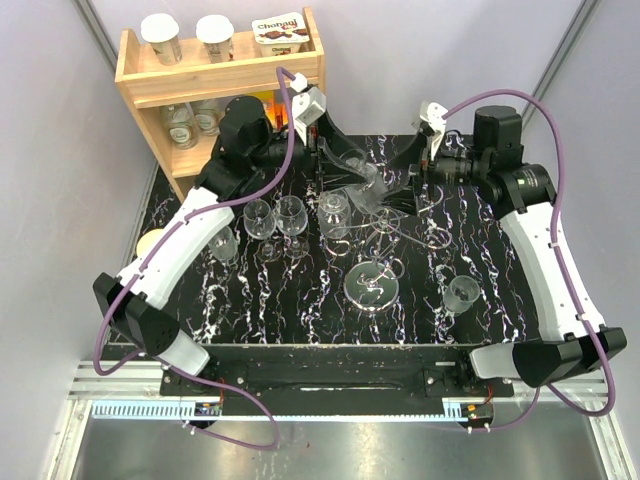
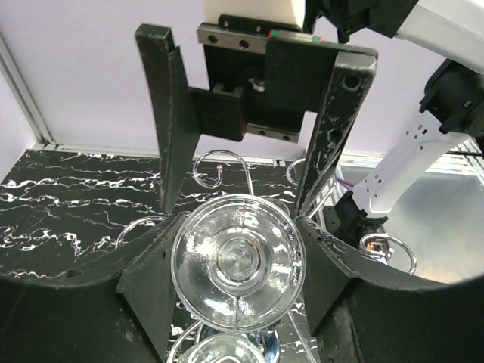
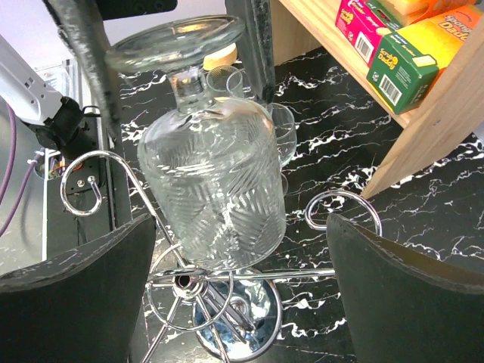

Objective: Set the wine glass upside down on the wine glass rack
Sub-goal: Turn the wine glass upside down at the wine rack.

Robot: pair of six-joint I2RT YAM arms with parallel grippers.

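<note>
Over the hub of the wine glass rack (image 3: pixel 261 314), the wine glass (image 3: pixel 215 181) hangs foot-up, clamped between the left gripper (image 2: pixel 238 265) fingers; the right gripper (image 3: pixel 238 291) flanks its bowl, spread wide, touching nothing

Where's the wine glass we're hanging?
The wine glass hangs upside down in the left hand, held by its foot, directly over the wine glass rack, back-centre in the top view, the open right hand flanking its bowl.

Wooden shelf (image 1: pixel 230 72), spare glasses (image 1: pixel 258 216), marbled tabletop (image 1: pixel 265 305)
</note>
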